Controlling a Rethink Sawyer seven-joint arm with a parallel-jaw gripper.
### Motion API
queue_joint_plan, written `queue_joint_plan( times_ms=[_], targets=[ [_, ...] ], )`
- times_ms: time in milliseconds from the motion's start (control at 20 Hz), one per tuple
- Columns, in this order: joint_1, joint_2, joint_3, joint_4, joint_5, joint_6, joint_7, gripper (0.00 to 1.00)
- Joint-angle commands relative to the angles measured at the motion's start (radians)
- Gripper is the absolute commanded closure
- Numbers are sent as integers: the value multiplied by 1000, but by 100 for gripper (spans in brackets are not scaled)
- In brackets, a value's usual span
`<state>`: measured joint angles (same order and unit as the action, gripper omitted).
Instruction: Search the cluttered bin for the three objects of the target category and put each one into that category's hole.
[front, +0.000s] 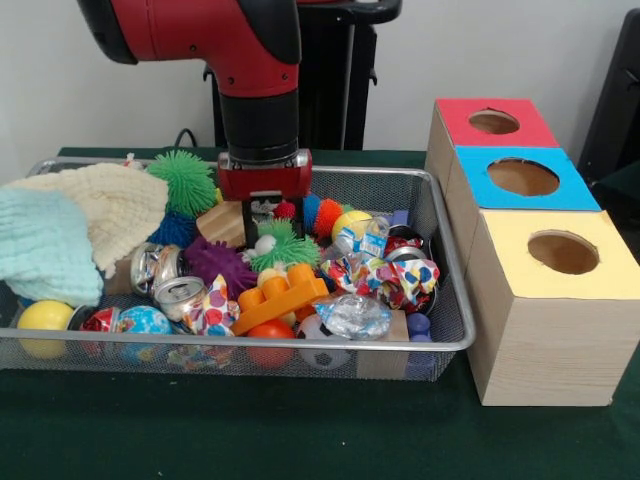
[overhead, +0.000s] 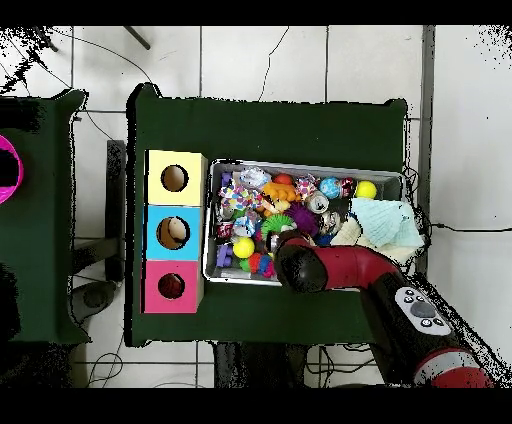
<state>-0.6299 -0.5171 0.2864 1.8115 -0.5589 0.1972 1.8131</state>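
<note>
Clutter fills the wire mesh bin (front: 440, 215) in the front view: spiky rubber balls, a crushed can (front: 180, 295), an orange toy brick (front: 280, 295), crumpled wrappers, and a pale blue cloth over a cream knitted one at nine o'clock. The red arm descends from twelve o'clock, its gripper (front: 262, 212) low among the toys by a green spiky ball (front: 283, 247); whether its fingers are parted or hold anything cannot be told. No plush animal can be picked out. At three o'clock stand three wooden boxes, the red-topped hole (front: 493, 122) farthest back. From overhead, the bin (overhead: 305, 166) sits centre, the arm (overhead: 345, 268) enters from five o'clock hiding the gripper, and the red-topped hole (overhead: 171, 286) lies at eight o'clock.
</note>
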Motion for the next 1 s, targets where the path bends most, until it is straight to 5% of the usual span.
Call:
queue_joint_plan(
  times_ms=[50,400,450,600,850,950,1000],
  targets=[
    [14,109,-13,-206,38,3,93,0],
    [13,178,-6,-289,33,41,51,0],
    [-3,179,11,-280,31,11,56,100],
    [-20,177,27,-270,36,8,54,100],
    [-91,67,86,-191,83,127,-8,100],
    [-148,11,134,-153,111,198,-57,100],
    [-222,3,205,-107,119,153,-54,100]
  ],
)
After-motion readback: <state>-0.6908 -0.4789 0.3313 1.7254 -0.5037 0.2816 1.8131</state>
